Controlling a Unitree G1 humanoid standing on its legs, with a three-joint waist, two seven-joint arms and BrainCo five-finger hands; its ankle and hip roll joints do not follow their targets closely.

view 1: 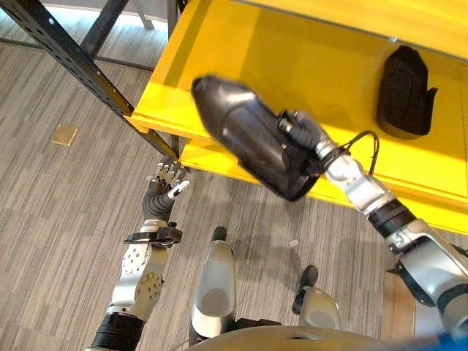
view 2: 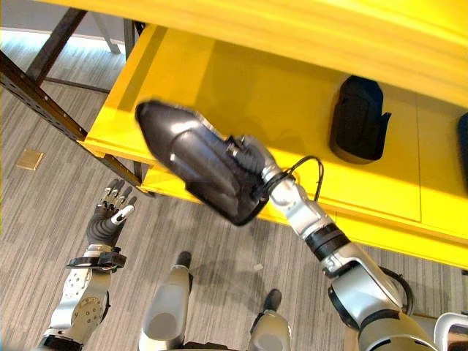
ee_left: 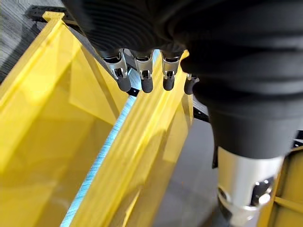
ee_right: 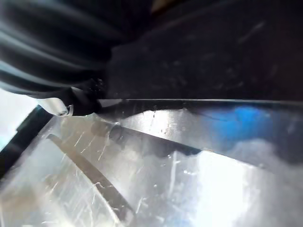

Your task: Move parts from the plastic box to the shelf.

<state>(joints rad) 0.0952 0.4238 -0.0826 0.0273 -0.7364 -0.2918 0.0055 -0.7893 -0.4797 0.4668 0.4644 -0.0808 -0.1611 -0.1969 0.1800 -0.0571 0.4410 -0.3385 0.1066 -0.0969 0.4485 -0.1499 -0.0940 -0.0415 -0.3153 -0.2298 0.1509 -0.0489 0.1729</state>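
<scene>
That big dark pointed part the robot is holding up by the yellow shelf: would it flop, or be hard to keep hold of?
The dark part probably stays stiff: it keeps its tapered shape while sticking out well past the right hand. Its surface looks smooth and glossy, so it may be slippery. Held at one end, it could tend to droop or twist in the grip.
</scene>
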